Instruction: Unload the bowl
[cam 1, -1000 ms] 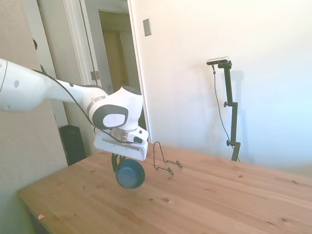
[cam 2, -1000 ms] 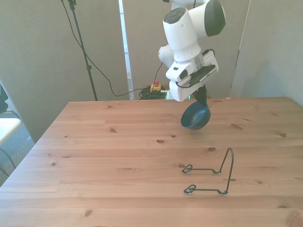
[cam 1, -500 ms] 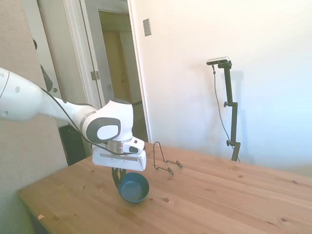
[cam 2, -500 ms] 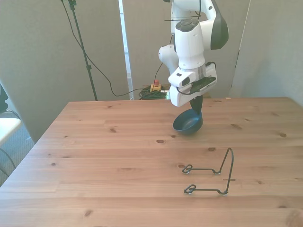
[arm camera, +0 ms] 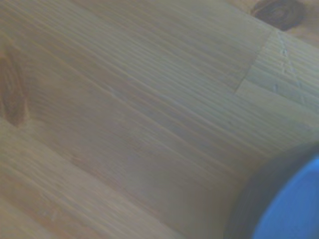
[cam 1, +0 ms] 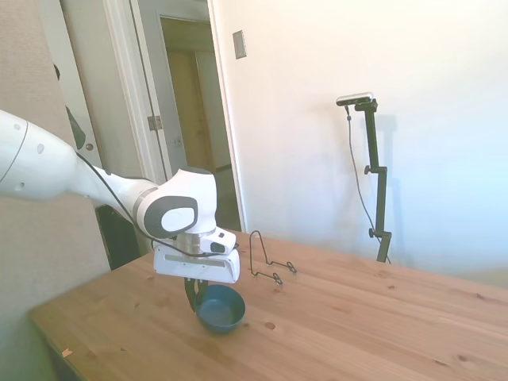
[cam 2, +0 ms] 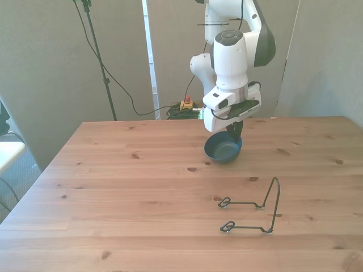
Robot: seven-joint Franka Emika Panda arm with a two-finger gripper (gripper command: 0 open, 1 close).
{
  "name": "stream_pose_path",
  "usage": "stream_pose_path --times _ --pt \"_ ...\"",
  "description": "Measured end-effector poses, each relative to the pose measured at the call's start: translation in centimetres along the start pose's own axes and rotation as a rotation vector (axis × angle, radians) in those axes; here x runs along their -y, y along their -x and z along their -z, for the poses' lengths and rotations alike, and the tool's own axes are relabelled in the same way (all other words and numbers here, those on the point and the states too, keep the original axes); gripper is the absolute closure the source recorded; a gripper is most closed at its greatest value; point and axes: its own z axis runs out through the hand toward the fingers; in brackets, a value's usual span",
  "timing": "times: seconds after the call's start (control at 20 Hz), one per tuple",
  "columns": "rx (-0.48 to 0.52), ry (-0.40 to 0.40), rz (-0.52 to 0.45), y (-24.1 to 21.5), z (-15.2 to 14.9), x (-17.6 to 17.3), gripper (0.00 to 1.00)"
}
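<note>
The gripper [cam 2: 231,131] pinches the rim of the bowl [cam 2: 223,150], which sits upright at or just above the table [cam 2: 113,187], nearer its far edge, well apart from the wire rack [cam 2: 255,207]; contact is unclear. If the fingers let go while the bowl hangs slightly high or tilted, it could drop, rock, or slide.

Wire rack [cam 2: 253,208]: we see a thin black frame standing on the tabletop [cam 2: 130,192], an upright loop at one end and two low feet ending in small rings.
Rack's place: toward the front view's right, on the near half of the wood.
Tabletop: we make out pale planks with dark knots; the wrist view shows the grain [arm camera: 124,109] blurred.
Doorway [cam 1: 190,119]: we see it open behind the table in the side view.
Cables [cam 2: 122,90]: we see them hanging by the grey wall.
</note>
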Motion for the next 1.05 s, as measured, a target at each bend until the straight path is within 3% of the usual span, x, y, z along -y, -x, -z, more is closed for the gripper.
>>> stream_pose_path --times 0.2,0.5,1.05 --pt "-0.008 0.002 -0.007 -0.3 -0.1 0.0 0.0" --pt "-0.111 0.0 -0.043 -1.0 1.7 0.2 0.0" --pt "-0.33 0.064 -0.247 1.2 9.3 -0.4 0.0"
